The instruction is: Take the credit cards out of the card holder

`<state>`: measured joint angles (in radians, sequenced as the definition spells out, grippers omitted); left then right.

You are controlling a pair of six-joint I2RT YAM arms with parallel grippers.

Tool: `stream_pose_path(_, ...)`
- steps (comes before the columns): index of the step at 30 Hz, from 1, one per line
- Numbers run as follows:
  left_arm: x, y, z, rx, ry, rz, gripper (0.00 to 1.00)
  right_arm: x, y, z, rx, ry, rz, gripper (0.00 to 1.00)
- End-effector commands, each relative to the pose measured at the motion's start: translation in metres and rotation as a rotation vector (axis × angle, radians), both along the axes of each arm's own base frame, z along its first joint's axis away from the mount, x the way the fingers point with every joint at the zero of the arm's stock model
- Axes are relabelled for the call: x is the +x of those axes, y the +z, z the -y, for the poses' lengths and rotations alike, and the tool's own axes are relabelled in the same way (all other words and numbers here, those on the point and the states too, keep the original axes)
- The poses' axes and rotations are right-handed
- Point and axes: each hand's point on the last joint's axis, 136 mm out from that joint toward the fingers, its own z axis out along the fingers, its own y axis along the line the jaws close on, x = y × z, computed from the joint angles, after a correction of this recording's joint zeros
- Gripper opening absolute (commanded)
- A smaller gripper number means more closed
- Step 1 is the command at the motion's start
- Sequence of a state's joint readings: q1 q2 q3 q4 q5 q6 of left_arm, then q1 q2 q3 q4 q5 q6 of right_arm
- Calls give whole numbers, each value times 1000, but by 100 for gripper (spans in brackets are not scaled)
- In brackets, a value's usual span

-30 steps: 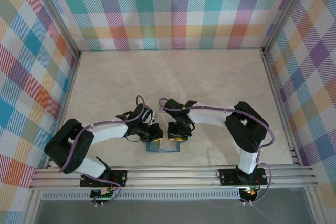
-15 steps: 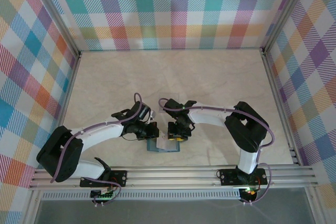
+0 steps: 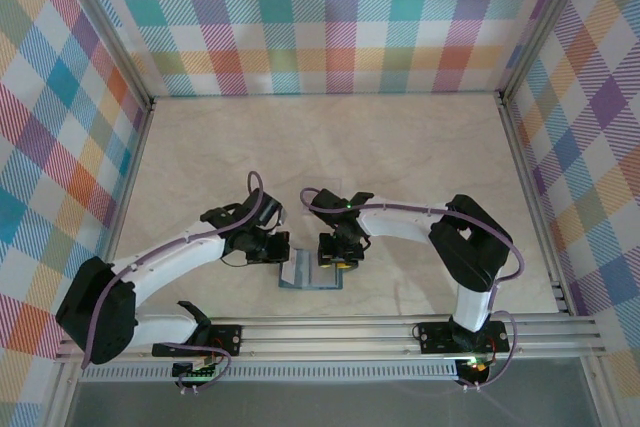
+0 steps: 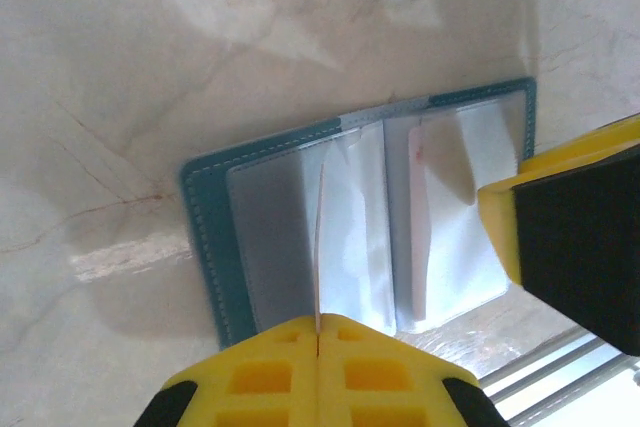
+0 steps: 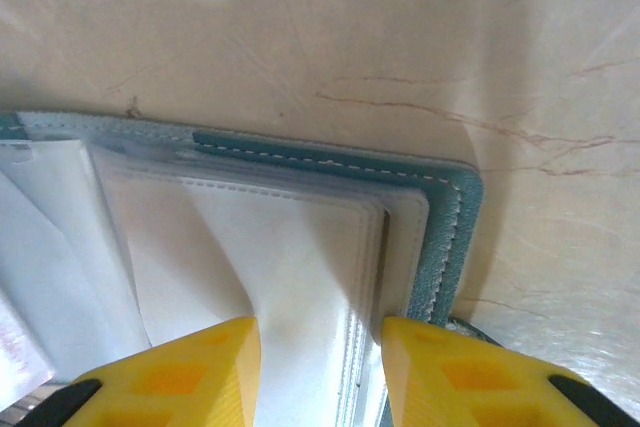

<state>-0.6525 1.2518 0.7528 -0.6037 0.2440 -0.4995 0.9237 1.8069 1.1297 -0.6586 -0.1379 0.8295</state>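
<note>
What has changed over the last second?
The left gripper slid slightly left, its arm swinging outward, and pinched shut on a thin pale sheet, card or sleeve unclear. The right gripper stayed open over the card holder, which stayed put, open.

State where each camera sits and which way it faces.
Top external: above, behind the bases, looking down at the table; both arms, left hand, right hand.
Left wrist: facing down at the open card holder; its fingers shut on a thin pale sheet.
Right wrist: facing down at the holder's corner; its parted fingers.
All share the card holder.
</note>
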Motion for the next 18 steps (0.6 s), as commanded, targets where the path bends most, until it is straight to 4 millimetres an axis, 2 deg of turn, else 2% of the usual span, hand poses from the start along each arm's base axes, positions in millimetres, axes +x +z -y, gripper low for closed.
stream_pose_path(1, 7, 18, -11, 53, -7, 55, 0, -3, 8, 17, -54, 4, 19, 40)
stream_pose_path(11, 23, 43, -11, 87, -20, 125, 0, 3, 48, 13, 18, 11, 95, 41)
stream_pose_path(18, 42, 62, -12, 143, -33, 183, 0, 11, 69, 31, -16, 11, 159, 41)
